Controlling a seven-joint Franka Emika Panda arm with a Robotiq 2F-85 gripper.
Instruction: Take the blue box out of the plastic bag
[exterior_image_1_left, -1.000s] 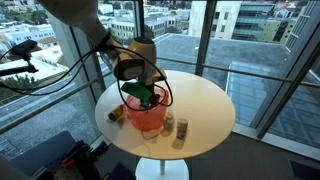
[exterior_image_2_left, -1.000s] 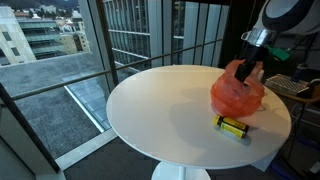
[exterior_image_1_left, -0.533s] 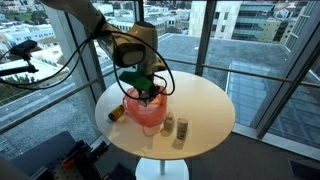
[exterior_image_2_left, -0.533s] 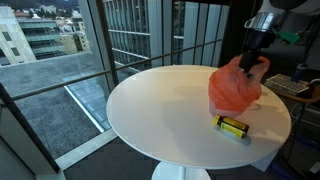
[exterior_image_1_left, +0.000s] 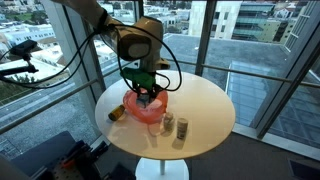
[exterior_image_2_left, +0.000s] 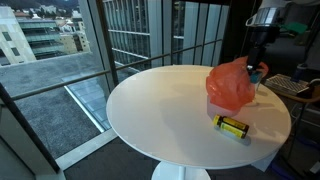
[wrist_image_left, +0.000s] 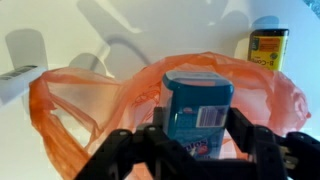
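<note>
In the wrist view the blue box (wrist_image_left: 198, 108) stands upright between my gripper's (wrist_image_left: 198, 135) fingers, and the gripper is shut on its sides. The red-orange plastic bag (wrist_image_left: 80, 110) spreads open beneath and around the box on the white table. In both exterior views the gripper (exterior_image_1_left: 148, 93) (exterior_image_2_left: 258, 72) hangs over the bag (exterior_image_1_left: 145, 110) (exterior_image_2_left: 230, 87). The bag's wrinkled top is spread open below the fingers. The box is mostly hidden there by the gripper and the bag.
A small yellow item (exterior_image_2_left: 233, 126) (wrist_image_left: 268, 47) lies on the round white table (exterior_image_2_left: 160, 110) beside the bag. Two pale bottles (exterior_image_1_left: 168, 124) (exterior_image_1_left: 182, 130) stand near the table's edge. Glass walls surround the table.
The gripper has risen with the blue box in it. The bag has stayed on the table.
</note>
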